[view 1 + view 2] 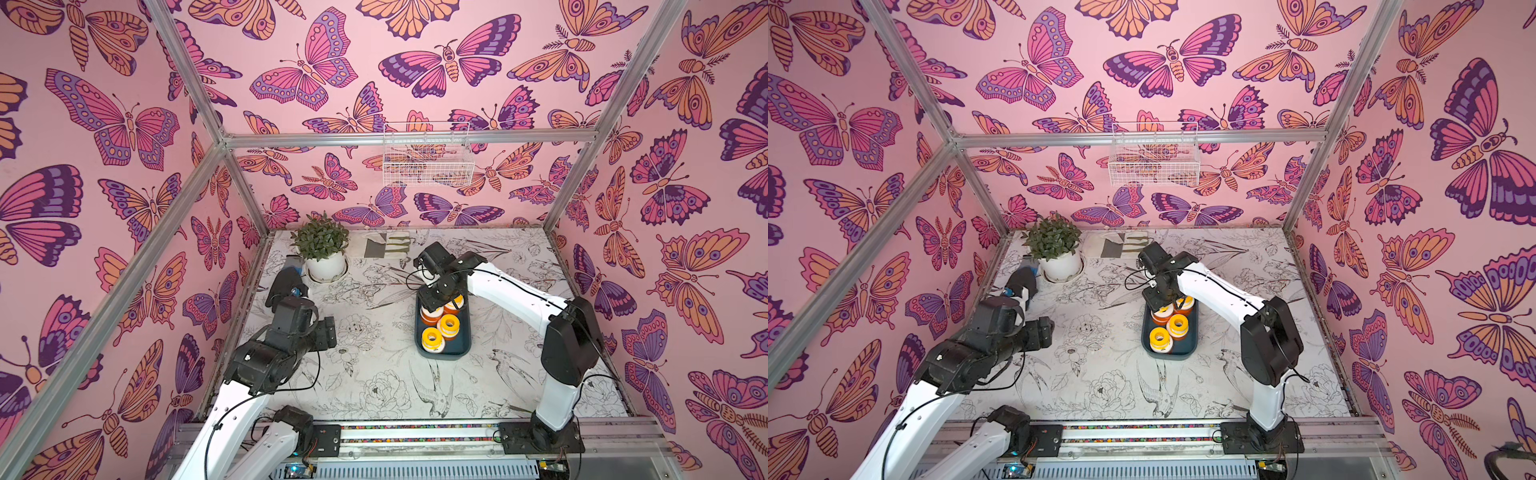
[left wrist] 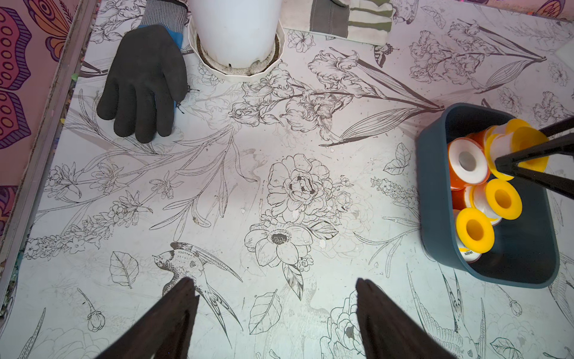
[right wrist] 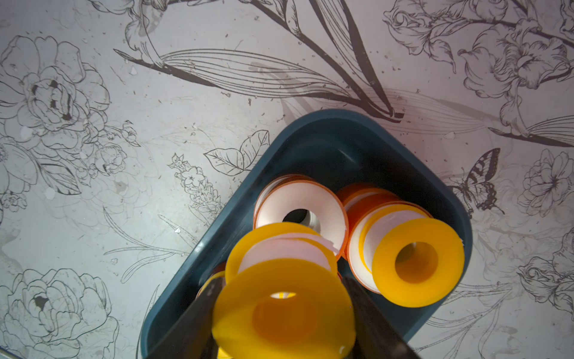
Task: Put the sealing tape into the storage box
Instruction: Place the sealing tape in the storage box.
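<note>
Storage box (image 1: 442,355): dark teal tray with rounded corners, flat on the table; I place everything below relative to it.
Contents: sealing tape (image 1: 432,337), white rolls on yellow and orange spools. They are piled more than one deep at the box's far end. Two yellow-flanged rolls lie hole-up near its middle, and the near end shows bare floor.
Held roll (image 3: 284,310): yellow spool, over the pile at the far end of the box.
Right gripper (image 3: 282,279): I see its fingers (image 3: 369,317) set on either side of the held roll, part-spread and gripping it.
Wire basket (image 1: 428,158): white, hung on the back wall, well beyond the box; I cannot read its contents.
Table (image 1: 374,374): pale, scuffed sheet with line-drawn flowers and birds.
Potted plant (image 1: 320,241): green leaves in a white pot on a saucer, beyond the box toward the left arm's side.
Glove (image 2: 143,84): dark, lying flat just beside the pot, well apart from the box.
Folded cloth (image 1: 388,245): grey and striped, beyond the box near the back wall.
Room: pink butterfly-print walls in an aluminium frame.
Right arm: rises from the front rail with the elbow high, and the forearm reaches over the box's far end, claw pointing down.
Left gripper (image 2: 276,295): spread wide with nothing between the fingers, over bare table well apart from the box.
Left arm: folded, on its own side of the box.
</note>
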